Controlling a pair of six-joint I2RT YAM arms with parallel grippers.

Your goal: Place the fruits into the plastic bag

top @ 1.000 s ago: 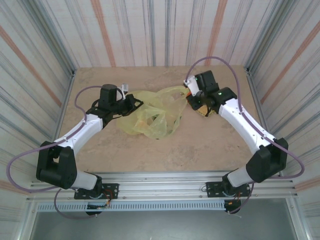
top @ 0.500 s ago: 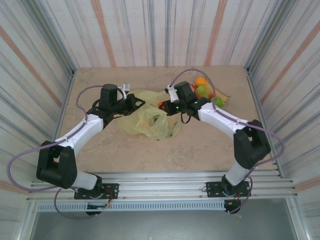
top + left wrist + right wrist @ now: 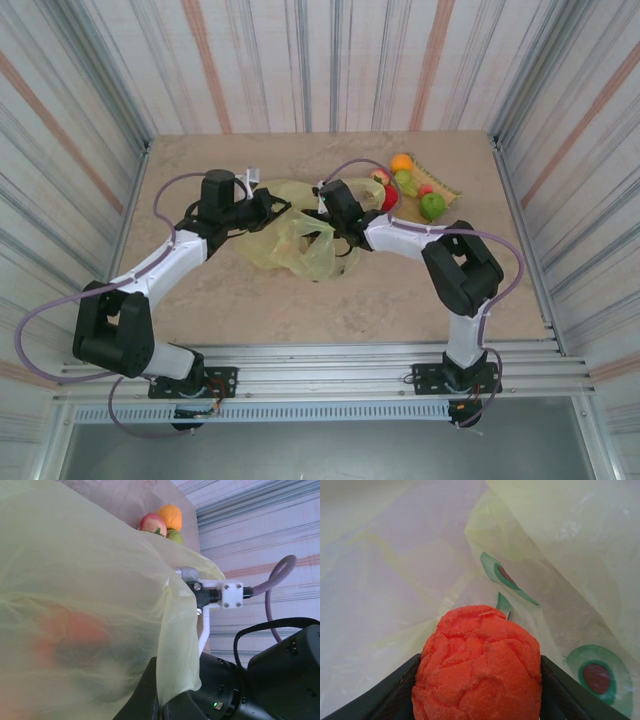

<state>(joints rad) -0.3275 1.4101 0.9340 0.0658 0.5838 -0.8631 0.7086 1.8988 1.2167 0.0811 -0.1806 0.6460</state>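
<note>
Right arm has swung off the fruit pile and over to the plastic bag (image 3: 300,250). The right hand (image 3: 330,212) now sits at the bag's mouth on its far-right side, pinching a red-orange fruit (image 3: 477,665) between both fingers.

Right wrist view: bag film lies above and to both sides of that fruit, so I judge it inside the opening but not yet let go. One release would finish this delivery.

Left hand (image 3: 265,207) is at the bag's left rim, pressed together on the film and propping the mouth up.

Bag contents: a reddish blur (image 3: 65,630) shows through the film. Cannot tell whether it is the held fruit or one already in.

Other fruits (image 3: 405,183) (orange, green, red, pinkish) sit on the bamboo mat (image 3: 450,190), right of and beyond the bag.
</note>
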